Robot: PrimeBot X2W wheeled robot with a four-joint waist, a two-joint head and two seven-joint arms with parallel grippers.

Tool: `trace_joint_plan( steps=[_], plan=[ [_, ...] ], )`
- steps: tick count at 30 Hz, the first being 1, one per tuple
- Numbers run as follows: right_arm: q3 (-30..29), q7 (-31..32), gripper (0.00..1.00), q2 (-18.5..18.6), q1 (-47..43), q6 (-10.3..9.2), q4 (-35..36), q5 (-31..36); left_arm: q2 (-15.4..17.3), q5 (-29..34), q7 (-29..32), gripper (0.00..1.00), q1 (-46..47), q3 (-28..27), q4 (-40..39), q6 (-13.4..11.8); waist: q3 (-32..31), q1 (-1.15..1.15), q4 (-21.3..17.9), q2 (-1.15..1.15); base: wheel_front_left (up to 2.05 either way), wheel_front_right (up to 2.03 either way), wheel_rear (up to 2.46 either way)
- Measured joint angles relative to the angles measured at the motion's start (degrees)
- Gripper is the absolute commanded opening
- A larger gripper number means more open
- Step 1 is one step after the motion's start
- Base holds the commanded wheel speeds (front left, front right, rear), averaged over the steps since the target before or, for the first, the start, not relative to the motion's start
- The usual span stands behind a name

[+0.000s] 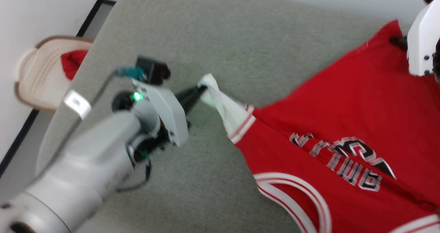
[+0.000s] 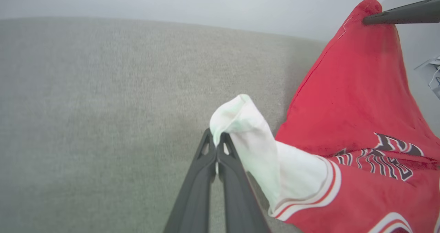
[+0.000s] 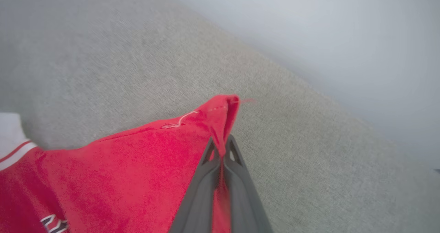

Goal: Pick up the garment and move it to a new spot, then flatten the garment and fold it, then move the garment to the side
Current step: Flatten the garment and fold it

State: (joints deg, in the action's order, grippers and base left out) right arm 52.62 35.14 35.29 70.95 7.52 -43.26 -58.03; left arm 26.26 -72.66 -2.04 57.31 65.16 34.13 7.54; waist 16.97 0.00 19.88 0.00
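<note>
The garment (image 1: 343,123) is held stretched over the grey surface (image 1: 206,37), its white sleeve (image 1: 225,109) clamped in the left gripper (image 1: 203,88), a red corner (image 3: 223,106) clamped in the right gripper (image 3: 223,144). Flattening is judged in hand; next, the cloth must be lowered taut onto that surface

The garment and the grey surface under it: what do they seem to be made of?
The garment: soft cloth, probably a knit jersey; matte, slightly fuzzy up close, it sags and creases. The lettering looks sewn or printed on; I cannot tell which. The grey surface: a woven or felt-like textile, matte, with a fine speckled grain; what lies beneath is hidden.
</note>
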Motion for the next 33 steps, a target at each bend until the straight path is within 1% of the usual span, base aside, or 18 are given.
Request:
trace_joint_plan(
  steps=[4, 6, 11, 15, 20, 25, 30, 33],
  plan=[
    [0.8, -4.5, 0.0, 0.6, 2.6, 0.0, 2.4, 0.0, 2.4, 0.1, 4.2, 0.0, 6.3, -0.2, 0.1, 0.0, -2.2, 0.0, -2.5, 0.0, 0.0, 0.0, 0.0],
    [1.4, -6.7, 0.0, 0.6, 4.0, 0.0, 2.4, 1.7, 3.4, 0.1, 6.2, 0.0, 9.4, -0.4, 0.4, 0.0, -3.2, 0.0, -3.9, 0.0, 0.0, 0.0, 0.0],
    [1.4, -10.9, 0.0, -1.2, 6.9, 0.0, 0.8, 2.9, 5.6, 1.2, 9.3, 0.0, 16.8, -0.4, 1.8, 0.0, -5.7, 0.0, -7.7, 0.0, 0.0, 0.0, 0.0],
    [0.7, -15.7, 0.0, -2.5, 8.7, 0.0, -1.9, 5.0, 5.8, 1.9, 11.5, 0.0, 21.9, -0.2, 3.8, 0.0, -8.0, 0.0, -10.5, 0.0, 0.0, 0.0, 0.0],
    [-0.8, -20.9, 0.0, -4.9, 11.6, 0.0, -5.6, 6.8, 6.1, 3.0, 12.2, 0.0, 27.7, -0.1, 7.2, 0.0, -11.1, 0.0, -13.6, 0.0, 0.0, 0.0, 0.0],
    [-0.9, -21.9, 0.0, -7.6, 12.5, 0.0, -6.7, 7.3, 6.0, 3.9, 13.0, 0.0, 32.3, 0.1, 9.7, 0.0, -13.9, 0.0, -16.7, 0.0, 0.0, 0.0, 0.0],
    [-0.8, -21.0, 0.0, -8.1, 14.0, 0.0, -5.5, 6.7, 4.7, 4.8, 12.7, 0.0, 36.6, 0.1, 11.9, 0.0, -16.1, 0.0, -19.4, 0.0, 0.0, 0.0, 0.0],
    [-0.7, -20.4, 0.0, -8.6, 14.5, 0.0, -4.4, 6.3, 4.7, 5.1, 12.7, 0.0, 38.7, 0.2, 13.1, 0.0, -16.8, 0.0, -20.9, 0.0, 0.0, 0.0, 0.0]
  ],
)
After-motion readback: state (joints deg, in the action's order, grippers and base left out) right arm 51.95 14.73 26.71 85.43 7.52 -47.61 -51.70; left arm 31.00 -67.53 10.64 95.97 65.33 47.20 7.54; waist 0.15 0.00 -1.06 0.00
